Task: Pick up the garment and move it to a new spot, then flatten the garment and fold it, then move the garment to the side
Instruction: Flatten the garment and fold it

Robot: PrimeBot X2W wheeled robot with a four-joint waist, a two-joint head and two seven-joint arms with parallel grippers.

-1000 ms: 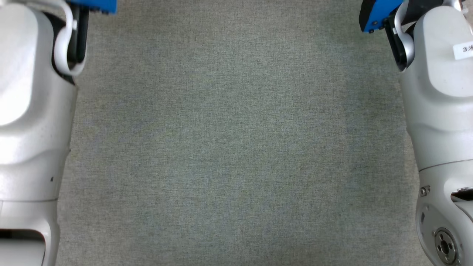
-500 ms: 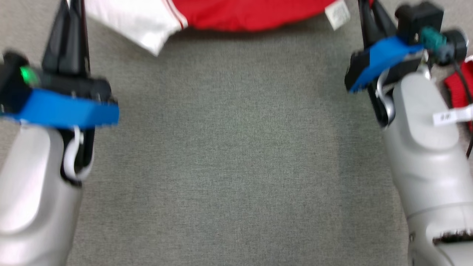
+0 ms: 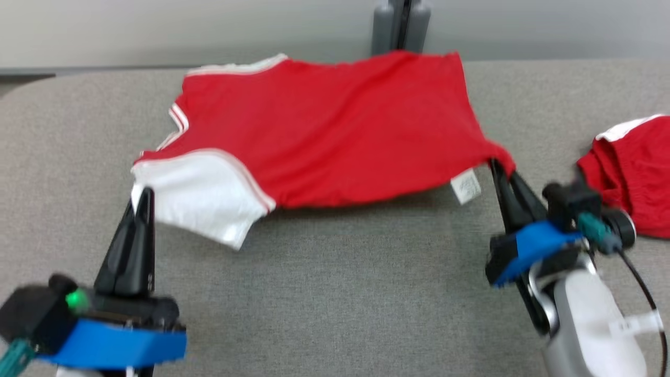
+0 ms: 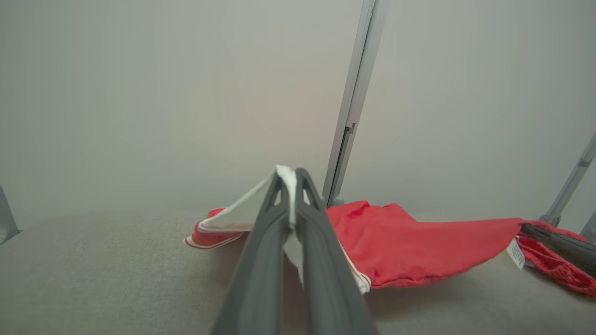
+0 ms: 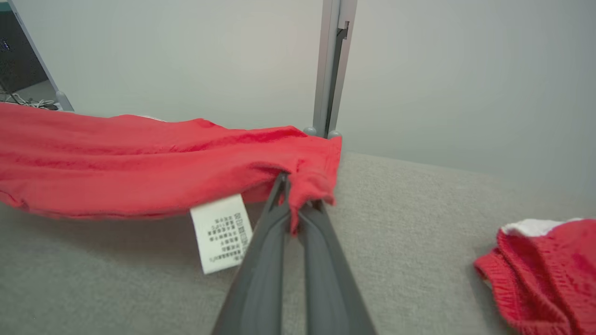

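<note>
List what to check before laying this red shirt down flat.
1. Left tool shut on the white sleeve: ok.
2. Right tool shut on a red corner of the shirt: ok.
3. Shirt spread out between both tools: ok.
4. Other red garment lying apart from the shirt: ok.
5. Shirt's far edge flat on the table: cannot tell.

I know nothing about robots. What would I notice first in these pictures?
A bright red garment with a white sleeve, stretched across the middle of the grey table. The left fingers pinch its white sleeve and the right fingers its red corner. A second red garment lies crumpled at the table's right edge.
</note>
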